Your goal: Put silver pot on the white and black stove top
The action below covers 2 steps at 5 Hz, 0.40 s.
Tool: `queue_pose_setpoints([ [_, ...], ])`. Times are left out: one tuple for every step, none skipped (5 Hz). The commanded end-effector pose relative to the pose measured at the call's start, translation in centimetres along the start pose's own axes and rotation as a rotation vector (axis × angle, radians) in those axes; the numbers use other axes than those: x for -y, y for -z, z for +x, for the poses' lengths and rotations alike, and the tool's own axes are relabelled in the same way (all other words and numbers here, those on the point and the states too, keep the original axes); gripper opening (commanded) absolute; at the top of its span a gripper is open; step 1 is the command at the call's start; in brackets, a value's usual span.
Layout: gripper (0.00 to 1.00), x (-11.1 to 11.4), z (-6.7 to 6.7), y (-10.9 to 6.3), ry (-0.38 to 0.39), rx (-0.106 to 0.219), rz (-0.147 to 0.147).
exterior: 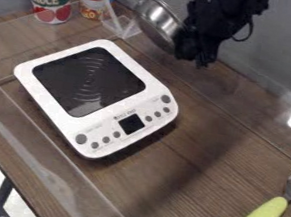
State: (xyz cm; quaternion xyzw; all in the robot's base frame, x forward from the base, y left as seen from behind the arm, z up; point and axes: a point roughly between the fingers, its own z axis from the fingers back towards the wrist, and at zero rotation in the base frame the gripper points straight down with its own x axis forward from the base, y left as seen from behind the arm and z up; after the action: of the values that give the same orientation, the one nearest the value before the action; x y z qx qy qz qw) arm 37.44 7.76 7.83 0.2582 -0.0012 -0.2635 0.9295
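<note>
Single view, camera. The silver pot point(159, 24) is at the back of the work area, tipped well over on its side, its round wall slanting and its opening not level; one small metal handle shows at its upper left. It lies directly against the dark gripper point(193, 44), on the stove side of it, so the pot sits between the gripper and the cans at the back left corner. The white and black stove top point(96, 96) lies nearer the camera, below and to the left of the pot; the black cooking surface point(89, 81) has nothing on it. Governing relation, as judged: the coming carry runs from the back wall toward the camera and somewhat left, with the pot leading and the gripper behind it. Hand: closed, clamped on the silver pot at its near right side; individual fingertips are too dark to separate, and the exact contact, rim or handle, cannot be made out. Whether the pot's lower edge clears the wooden counter point(218, 140) cannot be told with certainty. Estimate: pot in grip, placement outstanding. The next move calls for levelling the pot before lowering it over the black square; set down at this tilt, it would probably land on an edge and roll or slide off.
</note>
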Motion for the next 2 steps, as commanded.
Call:
queue_pose_setpoints([
  [0.0,-1.61,-0.8,-3.32,-0.03,0.054,0.043],
  [0.0,-1.54,-1.63,-3.59,-0.029,0.045,0.033],
])
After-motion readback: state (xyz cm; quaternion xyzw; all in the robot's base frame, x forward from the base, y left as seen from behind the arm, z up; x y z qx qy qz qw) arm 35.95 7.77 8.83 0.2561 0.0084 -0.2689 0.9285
